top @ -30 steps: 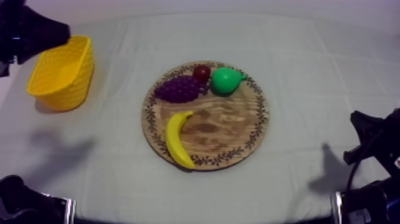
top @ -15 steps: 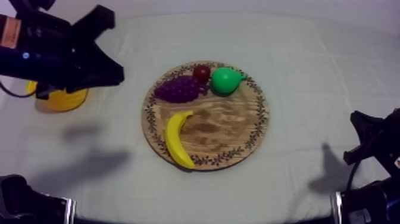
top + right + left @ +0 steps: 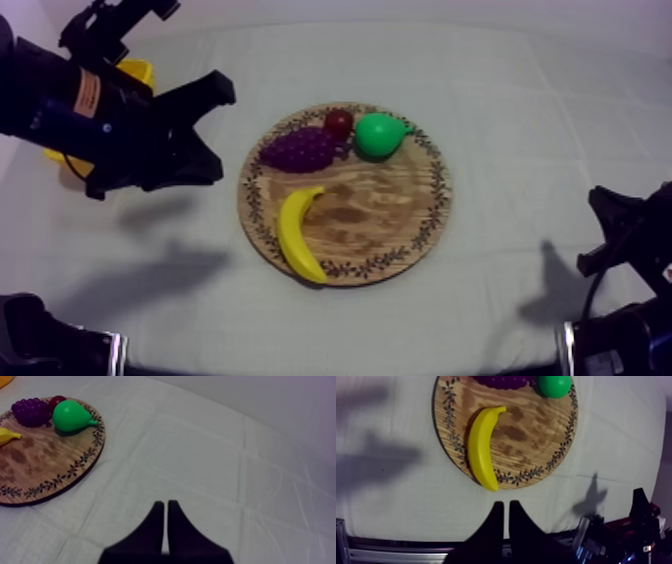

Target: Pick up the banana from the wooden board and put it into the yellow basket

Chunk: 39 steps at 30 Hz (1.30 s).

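Reach step. Left end effector [image 3: 503, 505], clenched on nothing, hovers upper left in top view, beside the wooden board [image 3: 400, 205]. Next move: unclench, descend astride the banana [image 3: 296, 235].

My left arm [image 3: 115, 115] is stretched out from its side and hangs up in the air, big and black. At its end the left claw [image 3: 503, 506] points down at a slant. Its two black fingers [image 3: 493, 526] lie tight together like a thin wedge, with nothing between them. My right arm [image 3: 628, 250] sits low at its own side. The right claw [image 3: 161, 505] is pressed closed too, holding nothing.
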{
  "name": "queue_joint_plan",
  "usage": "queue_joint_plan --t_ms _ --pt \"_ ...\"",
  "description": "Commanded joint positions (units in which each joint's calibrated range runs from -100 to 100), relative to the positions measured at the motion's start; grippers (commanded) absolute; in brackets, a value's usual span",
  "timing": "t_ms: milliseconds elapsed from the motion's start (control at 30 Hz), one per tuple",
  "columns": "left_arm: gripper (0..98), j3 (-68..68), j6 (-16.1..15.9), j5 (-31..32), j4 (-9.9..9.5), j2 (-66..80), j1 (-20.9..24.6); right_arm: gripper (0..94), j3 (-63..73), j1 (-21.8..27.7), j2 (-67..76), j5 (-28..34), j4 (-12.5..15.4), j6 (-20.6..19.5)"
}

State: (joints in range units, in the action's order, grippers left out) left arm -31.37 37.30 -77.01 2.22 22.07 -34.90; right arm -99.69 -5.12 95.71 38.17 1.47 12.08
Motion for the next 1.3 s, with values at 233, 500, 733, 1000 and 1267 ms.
queue_joint_plan --t_ms 233,500,733,1000,1267 --pt "44.0 -1.3 -0.6 -0.2 0.17 0.8 -0.1 0.5 0.0 0.0 0.0 0.0 0.0 0.0" --pt "53.5 -2.6 -0.5 0.1 -0.04 1.0 -0.4 0.5 0.0 0.0 0.0 0.0 0.0 0.0" --pt "60.9 -3.1 -1.4 1.4 0.33 0.9 -0.7 0.5 0.0 0.0 0.0 0.0 0.0 0.0" --pt "61.7 -4.1 -1.4 2.1 0.57 0.6 -0.6 0.5 0.0 0.0 0.0 0.0 0.0 0.0" --pt "59.9 -5.8 -3.2 4.7 1.32 -2.7 0.4 0.5 0.0 0.0 0.0 0.0 0.0 0.0"
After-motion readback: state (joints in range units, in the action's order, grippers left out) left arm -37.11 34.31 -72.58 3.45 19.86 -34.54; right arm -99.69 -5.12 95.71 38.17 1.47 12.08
